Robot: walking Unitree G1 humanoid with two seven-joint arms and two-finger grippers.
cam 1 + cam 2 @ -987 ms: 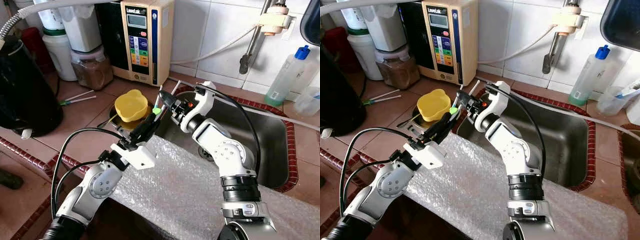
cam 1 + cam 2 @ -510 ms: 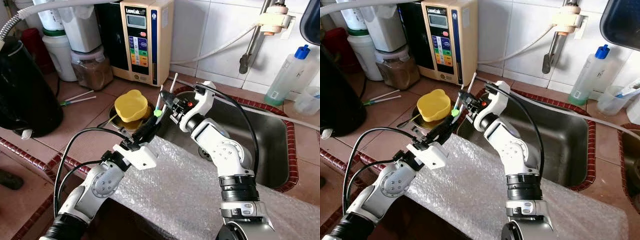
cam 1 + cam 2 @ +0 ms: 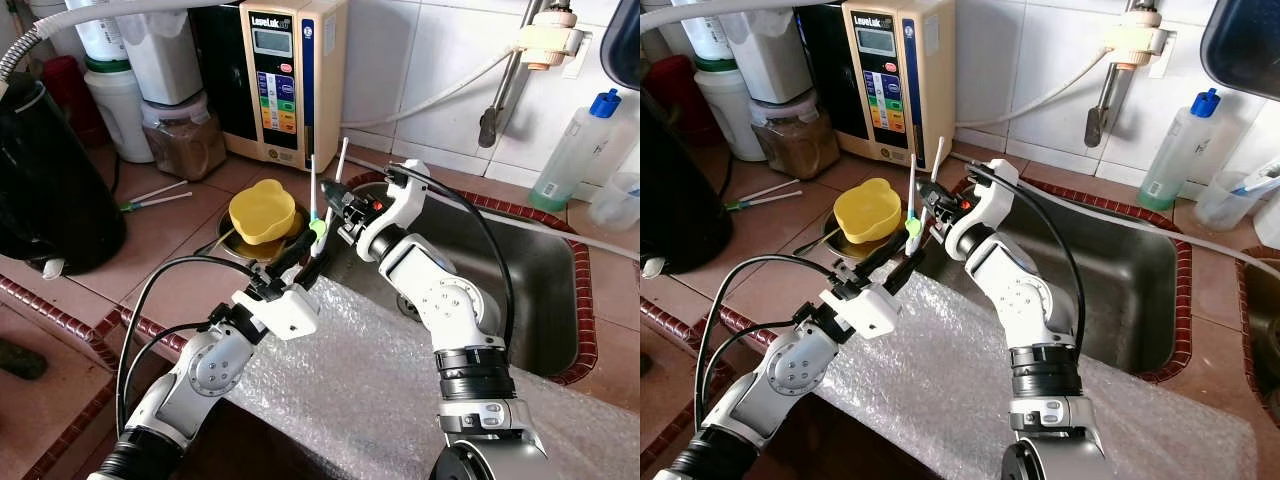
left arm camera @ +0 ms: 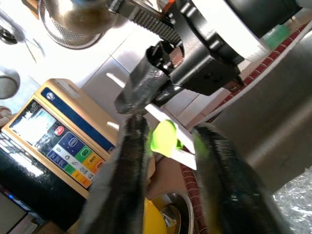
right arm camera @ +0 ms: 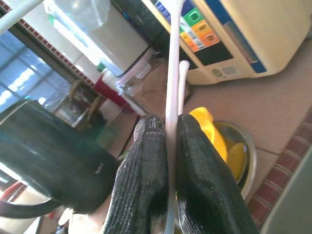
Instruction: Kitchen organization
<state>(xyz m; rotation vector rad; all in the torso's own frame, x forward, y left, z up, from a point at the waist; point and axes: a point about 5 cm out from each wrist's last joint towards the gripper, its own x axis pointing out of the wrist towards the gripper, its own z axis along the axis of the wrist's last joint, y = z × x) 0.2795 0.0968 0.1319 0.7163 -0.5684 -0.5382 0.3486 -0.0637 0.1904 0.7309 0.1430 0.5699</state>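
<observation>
Two slim white plastic sticks (image 3: 341, 165), upright, right gripper (image 3: 333, 200) pinching.

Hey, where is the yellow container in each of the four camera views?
Left eye view: yellow container, left of the sink.
Right eye view: same spot, before the beige water machine.
Left wrist view: yellow patch beyond the black fingers.
Right wrist view, behind the white stick.
Shared landmark: the beige water machine.
</observation>
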